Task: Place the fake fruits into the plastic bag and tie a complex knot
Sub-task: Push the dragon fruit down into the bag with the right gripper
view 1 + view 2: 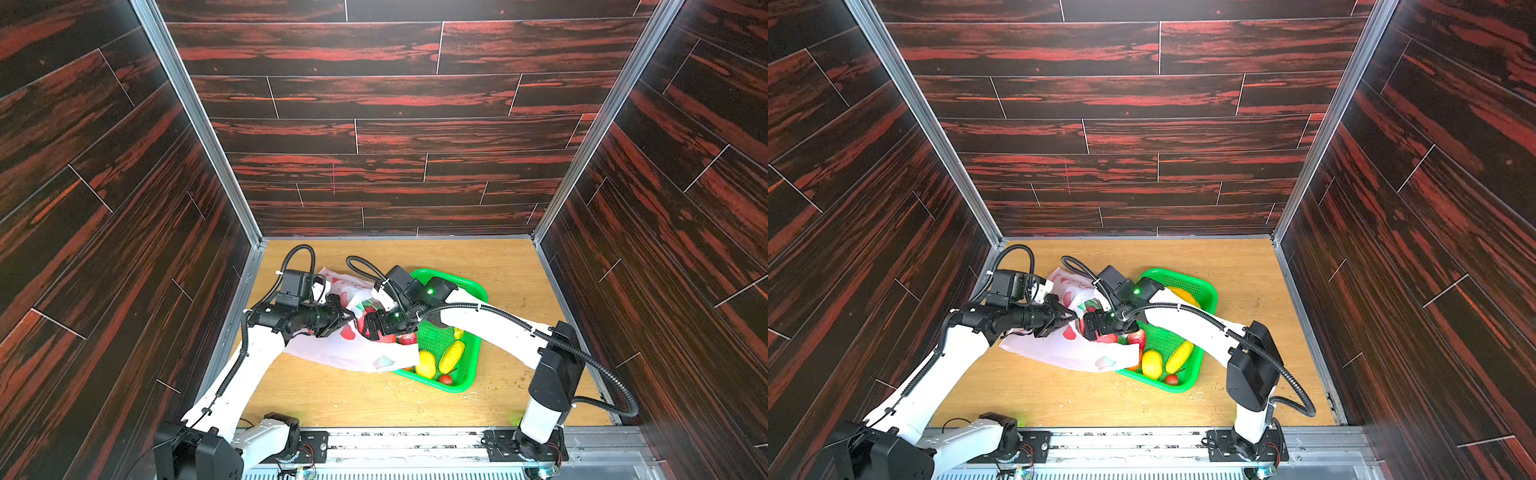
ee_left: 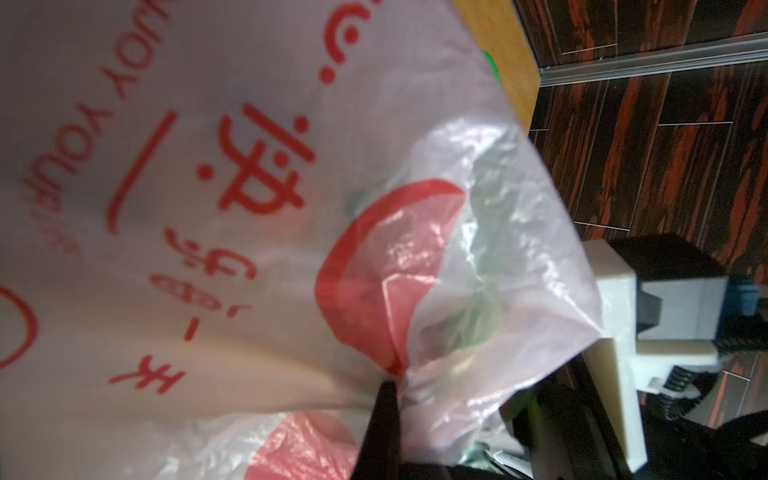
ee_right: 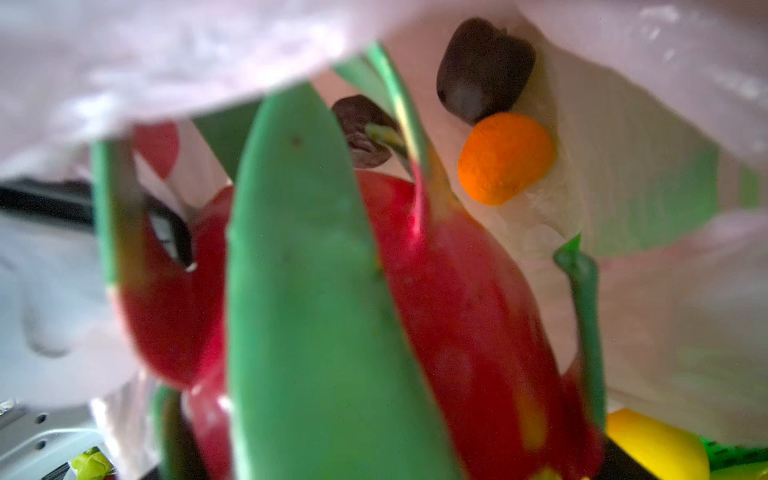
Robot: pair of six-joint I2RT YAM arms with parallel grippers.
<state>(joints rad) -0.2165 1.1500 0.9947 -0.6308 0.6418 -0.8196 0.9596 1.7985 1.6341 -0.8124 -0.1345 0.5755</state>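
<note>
1. Plastic bag (image 2: 249, 270) fills the left wrist view, its film right up against the lens. In both top views it sprawls on the table (image 1: 332, 399) at nine o'clock of the green basket (image 1: 436, 340), with its mouth raised toward three o'clock. It is thin, limp and slick, so it will likely sag shut wherever it is not held, and a hard pinch could tear it. The rim or the strap handles look like the safest holds.
2. Green basket: its nine o'clock rim lies under a corner of the bag. It looks stiff enough to stay put.
3. Left gripper (image 1: 347, 318) reaches in from nine o'clock, its jaws closed on the bag's rim, propping the mouth up.
4. Right gripper (image 1: 370, 328) comes in from three o'clock to the mouth, its jaws spread wide around the dragon fruit (image 3: 457, 291). I judge this to be a grip.
5. Dragon fruit points into the bag. It is probably hollow, light, hard and glossy, so apt to slip. Squeeze the red body, not the bendy green tips.
6. Lemon (image 1: 426, 363) waits at the basket's six o'clock end. It is smooth and rounded, so take it across the waist.
7. Orange (image 3: 505, 158) lies inside the bag, touching a dark fruit (image 3: 484, 68). Both are small and round and would roll if the bag tips.
</note>
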